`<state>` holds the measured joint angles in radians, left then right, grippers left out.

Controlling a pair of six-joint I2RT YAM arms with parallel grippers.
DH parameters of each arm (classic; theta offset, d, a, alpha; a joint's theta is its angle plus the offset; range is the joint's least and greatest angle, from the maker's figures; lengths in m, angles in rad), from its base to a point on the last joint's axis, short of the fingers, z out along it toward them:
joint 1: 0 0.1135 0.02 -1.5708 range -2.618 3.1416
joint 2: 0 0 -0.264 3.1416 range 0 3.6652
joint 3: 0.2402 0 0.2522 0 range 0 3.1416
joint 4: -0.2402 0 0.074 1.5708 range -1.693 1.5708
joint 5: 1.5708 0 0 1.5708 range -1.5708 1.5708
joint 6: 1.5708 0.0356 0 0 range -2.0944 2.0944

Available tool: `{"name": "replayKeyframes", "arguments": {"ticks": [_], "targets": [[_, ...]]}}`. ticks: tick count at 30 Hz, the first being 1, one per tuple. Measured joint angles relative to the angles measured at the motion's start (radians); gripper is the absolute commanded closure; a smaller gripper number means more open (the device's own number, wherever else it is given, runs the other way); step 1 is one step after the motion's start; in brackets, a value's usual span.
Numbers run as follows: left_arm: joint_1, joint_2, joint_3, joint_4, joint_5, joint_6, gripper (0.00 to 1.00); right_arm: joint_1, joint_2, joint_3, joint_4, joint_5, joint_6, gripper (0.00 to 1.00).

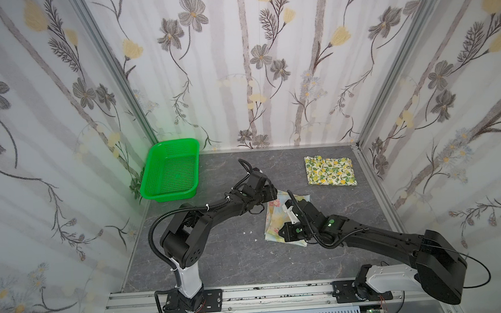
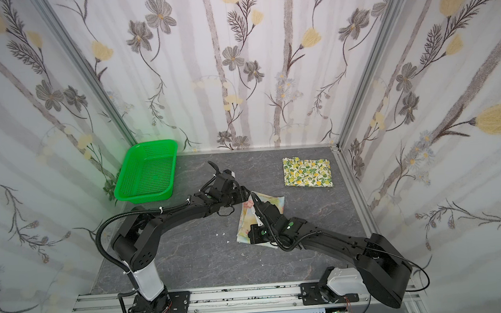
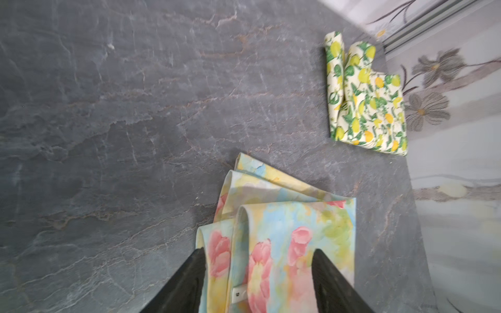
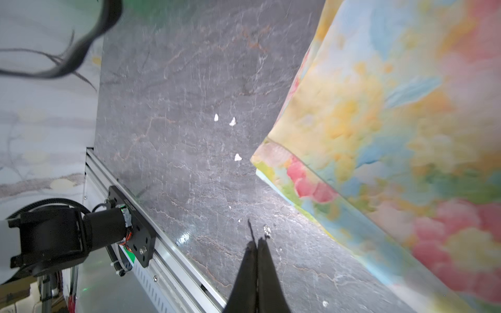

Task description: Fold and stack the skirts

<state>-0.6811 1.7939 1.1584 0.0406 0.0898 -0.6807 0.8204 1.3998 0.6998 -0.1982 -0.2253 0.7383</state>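
Note:
The pastel blue-yellow skirt with pink flowers [image 1: 272,218] [image 2: 244,223] lies folded in layers mid-table. My left gripper [image 3: 259,253] [image 1: 274,195] hovers over its far end, open, one finger [image 3: 189,276] at the cloth's edge and the other over its flowers; nothing is pinched. My right gripper [image 4: 257,242] is shut and empty, pointing at bare table beside the skirt's [image 4: 393,135] near end. In both top views the right wrist covers that end. The lemon skirt [image 1: 330,170] [image 2: 308,171] [image 3: 368,103] lies folded at the far right.
A green perforated basket [image 1: 170,174] [image 2: 146,172] stands at the far left corner. Small white crumbs [image 1: 248,232] [image 4: 233,122] dot the grey table left of the pastel skirt. The aluminium rail [image 1: 251,294] with both arm bases runs along the front edge.

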Motion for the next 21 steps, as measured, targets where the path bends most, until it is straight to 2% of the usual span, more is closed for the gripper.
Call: {"name": "replayKeyframes", "arguments": {"ticks": [3,9,15,21], "targets": [[0.002,-0.049,-0.024,0.014,0.001,0.000,0.39,-0.108,-0.056,-0.014,-0.019,0.005,-0.020,0.94],[-0.032,-0.139,-0.116,0.013,0.035,-0.048,0.66,-0.307,-0.008,-0.008,-0.032,0.027,-0.103,1.00],[-0.142,-0.157,-0.166,0.014,0.071,-0.117,0.72,-0.441,0.136,0.085,-0.020,0.052,-0.180,1.00],[-0.198,-0.084,-0.200,0.014,0.072,-0.180,0.75,-0.490,0.327,0.180,0.014,0.055,-0.227,1.00]]}}
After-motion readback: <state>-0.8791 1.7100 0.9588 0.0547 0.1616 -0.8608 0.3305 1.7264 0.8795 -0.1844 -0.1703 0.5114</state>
